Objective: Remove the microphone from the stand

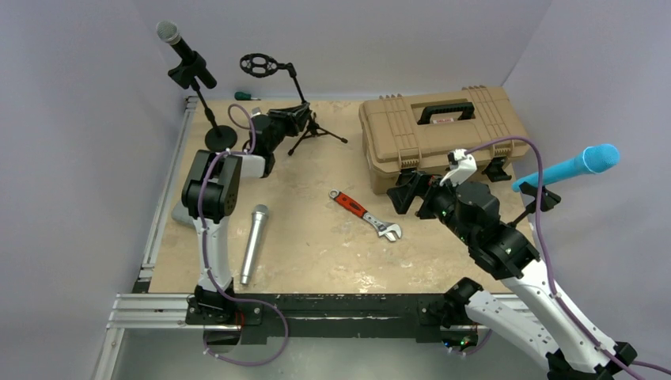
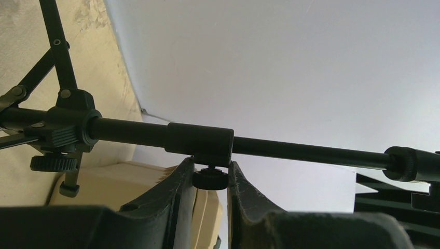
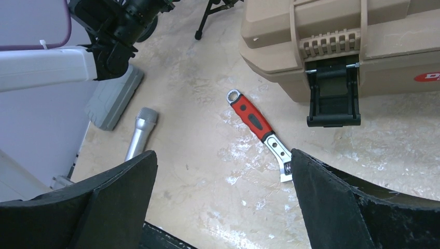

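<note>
A silver microphone (image 1: 255,241) lies flat on the table by the left arm's base; it also shows in the right wrist view (image 3: 139,132). A small black tripod stand (image 1: 305,127) with an empty ring mount (image 1: 259,65) stands at the back. My left gripper (image 1: 291,119) is shut on the collar (image 2: 200,139) of that stand's pole (image 2: 311,150), its fingers either side of the small knob (image 2: 210,179). A black microphone (image 1: 186,55) sits in a stand at the back left. A blue microphone (image 1: 570,168) sits in a stand at the right. My right gripper (image 1: 403,192) is open and empty above the table.
A tan toolbox (image 1: 443,134) stands at the back right, close behind my right gripper. A red-handled adjustable wrench (image 1: 365,214) lies mid-table, also in the right wrist view (image 3: 257,124). A green screwdriver (image 1: 244,96) lies by the back wall.
</note>
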Controlling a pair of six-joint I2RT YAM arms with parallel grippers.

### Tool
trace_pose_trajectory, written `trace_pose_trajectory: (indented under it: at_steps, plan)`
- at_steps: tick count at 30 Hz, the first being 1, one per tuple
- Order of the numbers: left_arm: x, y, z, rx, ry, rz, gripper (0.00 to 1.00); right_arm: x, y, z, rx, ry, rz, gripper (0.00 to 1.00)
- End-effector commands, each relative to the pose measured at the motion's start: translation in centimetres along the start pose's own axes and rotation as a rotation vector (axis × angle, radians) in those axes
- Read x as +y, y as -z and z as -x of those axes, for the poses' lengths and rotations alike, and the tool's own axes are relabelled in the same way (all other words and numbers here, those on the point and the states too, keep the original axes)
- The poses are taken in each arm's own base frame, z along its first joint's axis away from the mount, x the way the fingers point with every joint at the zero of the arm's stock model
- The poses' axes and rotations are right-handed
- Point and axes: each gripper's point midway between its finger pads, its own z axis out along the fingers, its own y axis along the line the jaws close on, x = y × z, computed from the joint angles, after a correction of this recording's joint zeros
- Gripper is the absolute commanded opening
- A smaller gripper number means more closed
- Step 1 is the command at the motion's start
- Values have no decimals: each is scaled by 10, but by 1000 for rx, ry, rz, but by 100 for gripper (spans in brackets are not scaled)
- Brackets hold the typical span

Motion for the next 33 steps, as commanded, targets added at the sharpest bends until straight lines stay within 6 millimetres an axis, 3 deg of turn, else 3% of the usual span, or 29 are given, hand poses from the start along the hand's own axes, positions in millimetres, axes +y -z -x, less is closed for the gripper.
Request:
trace_pose_trajectory:
  at_steps: [1,6,11,13,21,26,33]
  plan:
    - [31,5,-15,63,-98,66,0,7,0,10,-32,-2,17,99]
    - [52,21,-14,61,-300,178,0,6,1,9,-32,-4,17,99]
    - [56,32,-13,85,-509,299,4,4,2,8,-33,-5,11,99]
    - [55,37,-12,92,-568,337,13,4,3,9,-34,-5,15,99]
    - [39,50,-12,99,-641,335,67,4,-1,5,-28,-7,17,99]
    - [23,59,-16,63,-719,262,76,5,-2,5,-26,-7,19,99]
    - [5,66,-39,-32,-999,207,76,4,-4,3,-23,-9,18,99]
